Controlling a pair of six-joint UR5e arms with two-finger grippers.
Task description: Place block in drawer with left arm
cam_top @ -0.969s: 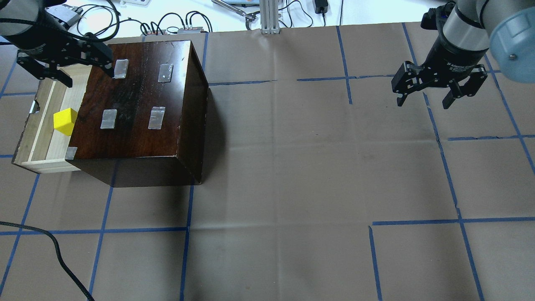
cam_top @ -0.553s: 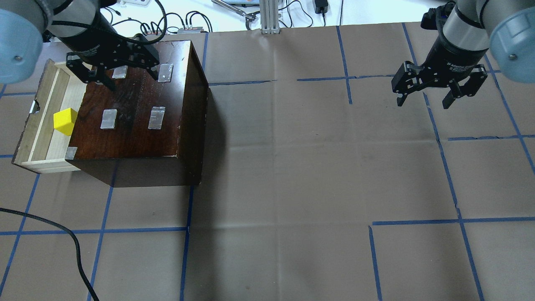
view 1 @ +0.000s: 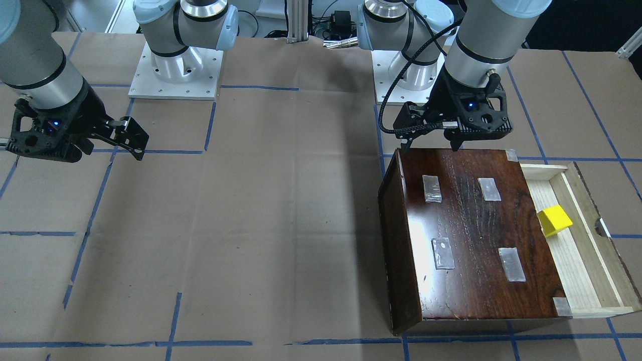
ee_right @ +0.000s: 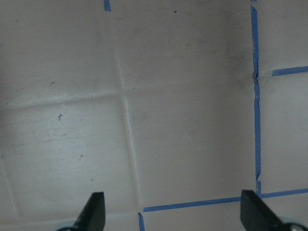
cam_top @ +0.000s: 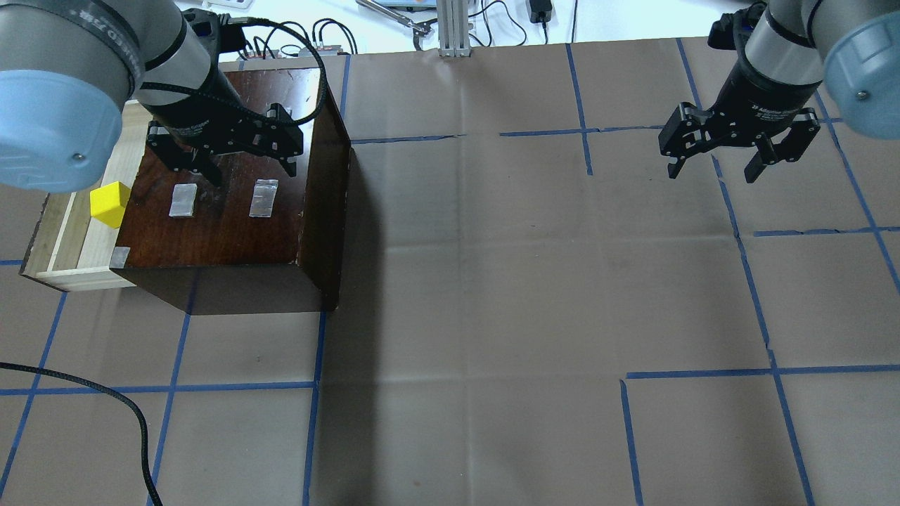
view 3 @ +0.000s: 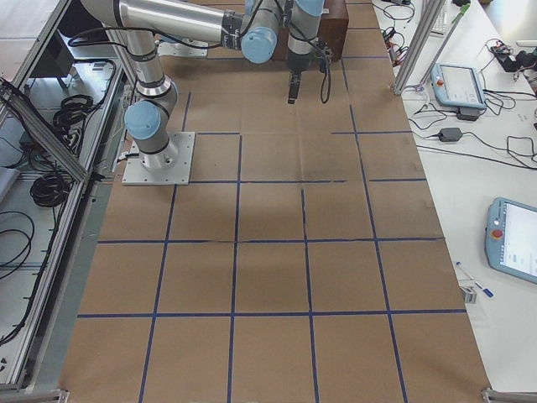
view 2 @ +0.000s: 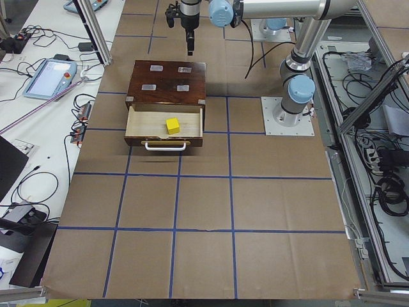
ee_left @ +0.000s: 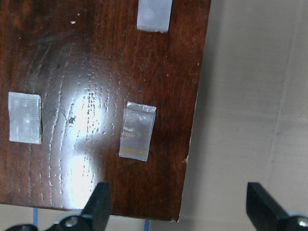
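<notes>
The yellow block (cam_top: pixel 109 204) lies in the pulled-out pale wood drawer (cam_top: pixel 67 242) of the dark box (cam_top: pixel 225 225), at the table's left. It also shows in the front view (view 1: pixel 554 220) and the left side view (view 2: pixel 172 125). My left gripper (cam_top: pixel 249 172) is open and empty, hovering above the box's top near its right edge, away from the drawer. The left wrist view shows the taped box top (ee_left: pixel 96 96) between the spread fingertips (ee_left: pixel 101 204). My right gripper (cam_top: pixel 711 172) is open and empty above bare paper at the far right.
A black cable (cam_top: pixel 105 393) hangs above the table at the front left. Cables and an aluminium post (cam_top: pixel 453 28) line the far edge. The arm bases (view 1: pixel 175 70) stand on the robot's side. Brown paper with blue tape lines covers the table.
My left gripper has moved right, from above the drawer's far end to over the box top. The block stays in the drawer. The right arm has not moved.
</notes>
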